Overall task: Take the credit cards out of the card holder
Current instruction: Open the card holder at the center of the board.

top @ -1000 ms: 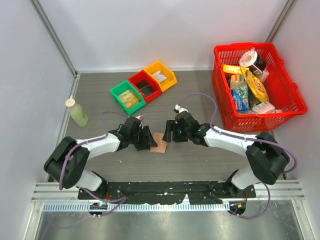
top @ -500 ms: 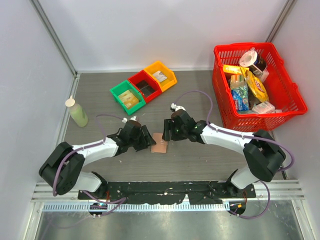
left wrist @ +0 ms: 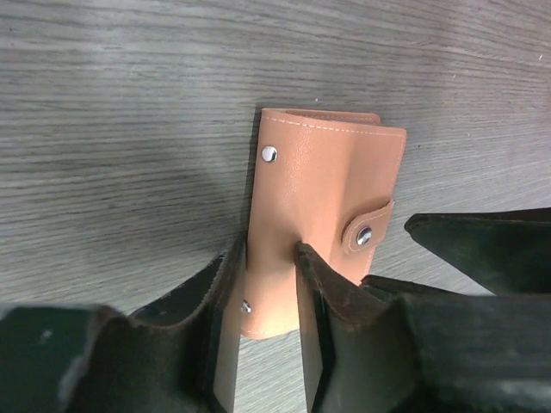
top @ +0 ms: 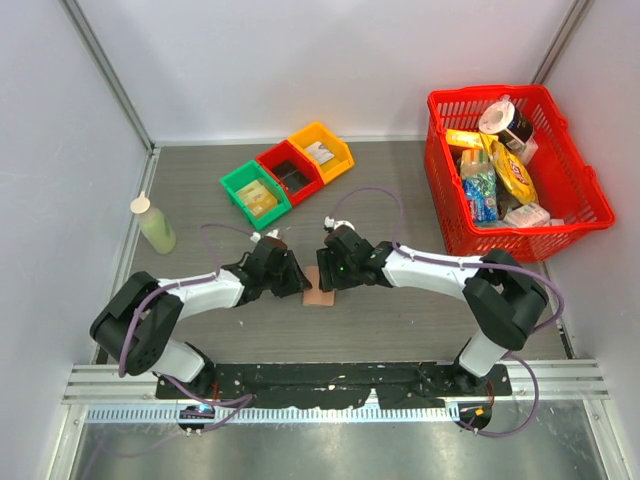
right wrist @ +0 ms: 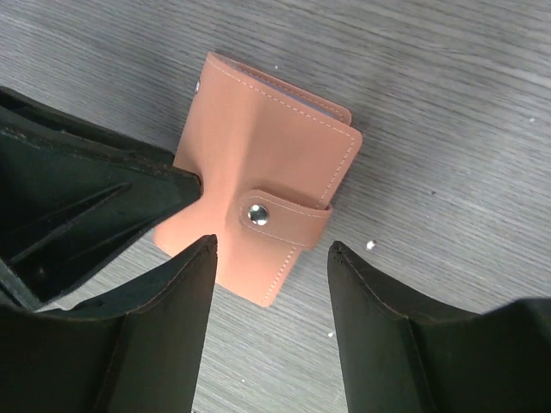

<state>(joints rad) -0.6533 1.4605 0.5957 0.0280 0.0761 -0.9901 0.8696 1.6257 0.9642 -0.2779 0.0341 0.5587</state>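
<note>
The tan-pink card holder (top: pixel 320 292) lies folded on the grey table, its snap tab (right wrist: pixel 284 219) fastened. The credit cards are hidden inside it. My left gripper (top: pixel 298 283) comes in from the left. In the left wrist view its jaws (left wrist: pixel 267 258) are still partly open astride the holder's (left wrist: pixel 318 172) near left edge, one finger against the side and the other pressing into the top face. My right gripper (top: pixel 328 272) hovers at the holder's other side. In the right wrist view it (right wrist: pixel 271 258) is open, with the holder's (right wrist: pixel 267 146) tab corner below the gap, untouched.
Green (top: pixel 256 195), red (top: pixel 291 172) and yellow (top: pixel 321 150) bins sit in a row at the back left. A pale green bottle (top: pixel 155 223) stands at the far left. A red basket (top: pixel 490 92) full of groceries fills the back right.
The right gripper has slid left over the holder and narrowed a little. The left gripper's jaws have closed in on the holder's edge.
</note>
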